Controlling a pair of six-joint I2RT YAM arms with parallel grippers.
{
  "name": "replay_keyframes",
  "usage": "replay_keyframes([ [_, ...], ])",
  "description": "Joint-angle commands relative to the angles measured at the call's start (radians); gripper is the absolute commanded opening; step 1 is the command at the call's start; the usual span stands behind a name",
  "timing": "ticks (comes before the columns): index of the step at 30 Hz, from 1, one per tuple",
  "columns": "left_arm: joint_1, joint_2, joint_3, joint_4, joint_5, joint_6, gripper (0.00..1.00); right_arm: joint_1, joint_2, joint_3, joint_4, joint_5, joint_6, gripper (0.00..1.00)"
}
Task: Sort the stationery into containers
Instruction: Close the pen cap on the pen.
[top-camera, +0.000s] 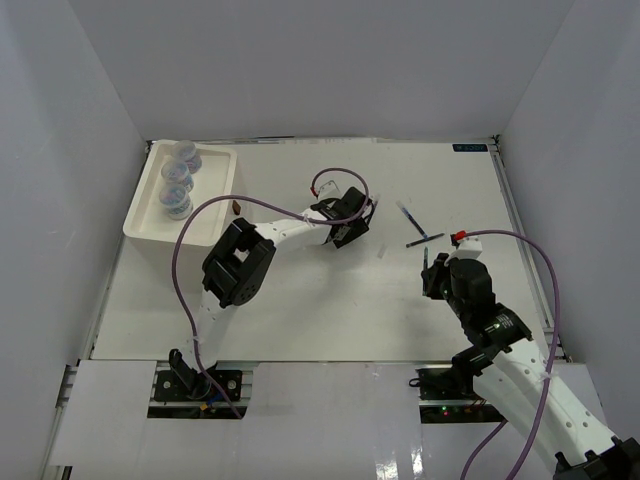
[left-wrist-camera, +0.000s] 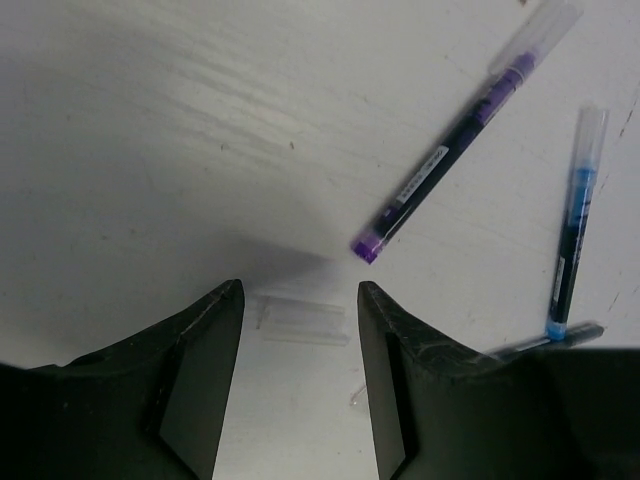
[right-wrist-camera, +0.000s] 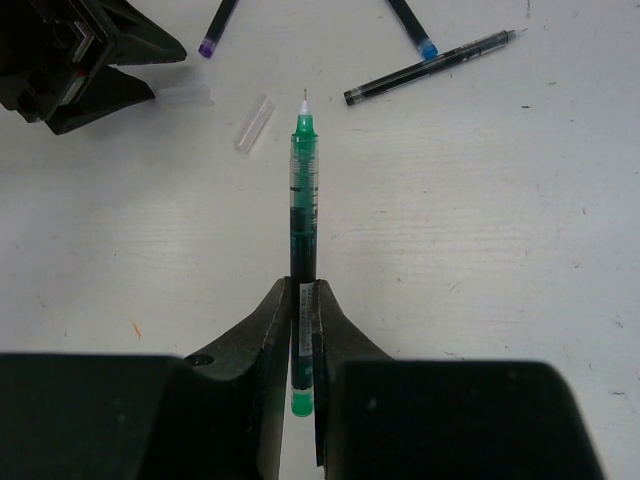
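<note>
Because the slim green pen (right-wrist-camera: 302, 190) is pinched only around its middle by the right arm's clenched jaws, its smooth plastic barrel could pivot or slip free over the matte white surface (right-wrist-camera: 480, 250). The left arm's jaws stand released, straddling a small clear cap (left-wrist-camera: 302, 322) beside a purple-tipped pen (left-wrist-camera: 450, 150); transparent and round, it may roll away

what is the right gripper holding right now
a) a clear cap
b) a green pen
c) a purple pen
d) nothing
b: in the right wrist view the right gripper is closed on the barrel of the green pen, whose tip points out ahead of the fingers.
</note>
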Motion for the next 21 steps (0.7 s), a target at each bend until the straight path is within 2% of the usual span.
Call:
replay_keyframes([
  [1, 0.017, 0.036, 0.039, -0.026, -0.012, 0.016, 0.6, -0.003, -0.002, -0.003, 0.039, -0.007, -0.001, 0.08],
  [6, 0.017, 0.038, 0.033, -0.026, 0.043, -0.005, 0.59, -0.003, 0.003, -0.001, 0.041, -0.007, -0.001, 0.08],
  [11, 0.017, -0.004, -0.012, -0.029, 0.005, -0.007, 0.6, -0.003, 0.003, -0.003, 0.042, -0.016, -0.004, 0.08],
  [16, 0.015, -0.025, -0.035, -0.028, 0.037, 0.044, 0.57, -0.003, 0.006, -0.008, 0.048, -0.021, -0.003, 0.08],
  [21, 0.004, 0.031, 0.0, -0.049, 0.078, 0.09, 0.53, -0.003, 0.003, -0.009, 0.048, -0.021, -0.003, 0.09],
])
